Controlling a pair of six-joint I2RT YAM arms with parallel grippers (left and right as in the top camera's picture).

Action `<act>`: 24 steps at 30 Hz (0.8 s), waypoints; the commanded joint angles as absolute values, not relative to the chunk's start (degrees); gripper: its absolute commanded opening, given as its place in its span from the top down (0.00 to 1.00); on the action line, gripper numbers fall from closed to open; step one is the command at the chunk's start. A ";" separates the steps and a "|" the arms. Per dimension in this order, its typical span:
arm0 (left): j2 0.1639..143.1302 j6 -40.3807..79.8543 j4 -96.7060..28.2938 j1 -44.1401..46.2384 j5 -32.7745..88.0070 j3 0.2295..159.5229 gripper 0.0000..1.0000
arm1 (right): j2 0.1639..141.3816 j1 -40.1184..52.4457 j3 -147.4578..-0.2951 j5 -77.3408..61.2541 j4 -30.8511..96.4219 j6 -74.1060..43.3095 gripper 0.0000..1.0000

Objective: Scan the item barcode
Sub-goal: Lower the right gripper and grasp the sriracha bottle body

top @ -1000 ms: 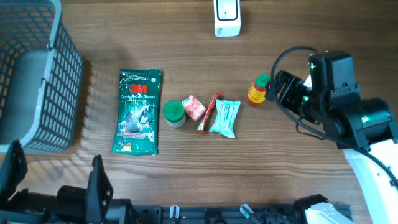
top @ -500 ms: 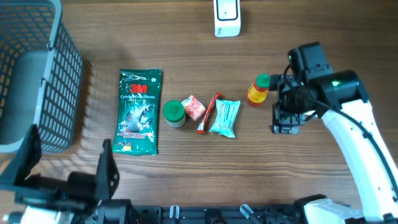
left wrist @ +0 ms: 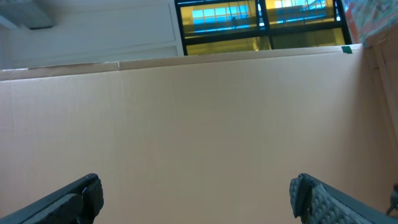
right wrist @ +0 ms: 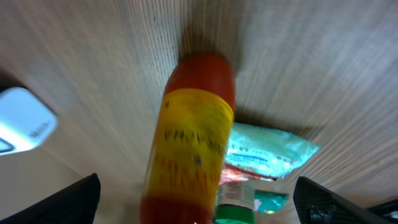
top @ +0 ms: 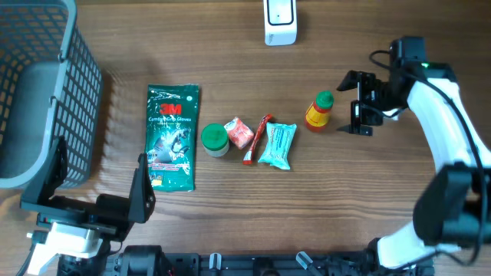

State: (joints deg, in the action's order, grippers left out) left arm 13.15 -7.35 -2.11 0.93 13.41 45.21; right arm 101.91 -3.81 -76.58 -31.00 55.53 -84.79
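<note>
**Just ahead of my right pincer (top: pixel 353 104): the bottle (top: pixel 317 112), unheld**

Pincer released, jaws wide, nothing in them. Bottle sits in line with the gap, not touched. Best to advance straight, clamp mid-body below the cap, and keep the label uncovered for the scanner (top: pixel 280 21).

Wooden table (top: pixel 230 192): basket (top: pixel 77 92), glove pack (top: pixel 172 138), green jar (top: pixel 215 139), packet (top: pixel 240 133), red stick (top: pixel 257 140), teal sachet (top: pixel 278 145), bottle (top: pixel 317 112), scanner (top: pixel 280 21).

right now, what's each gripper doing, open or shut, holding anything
left gripper: open, holding nothing.
right gripper: open, holding nothing, facing the red and yellow bottle, not touching it.
</note>
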 commanded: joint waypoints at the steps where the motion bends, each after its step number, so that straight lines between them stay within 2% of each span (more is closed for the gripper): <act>1: 12.69 -6.85 -1.91 0.47 13.89 44.88 0.00 | 108.81 -4.54 -76.38 -39.81 53.47 -76.36 0.00; 7: 12.69 -6.85 -1.93 0.47 13.91 44.88 0.00 | 114.87 -4.54 -76.38 -43.64 48.49 -74.04 0.00; 24: 12.69 -6.85 -2.35 0.47 13.91 44.88 0.00 | 116.51 -1.80 -76.38 -41.58 46.13 -71.72 0.00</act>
State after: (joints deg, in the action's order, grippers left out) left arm 13.15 -7.35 -2.44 0.93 13.41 45.21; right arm 114.45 -3.16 -76.42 -43.11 46.17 -73.78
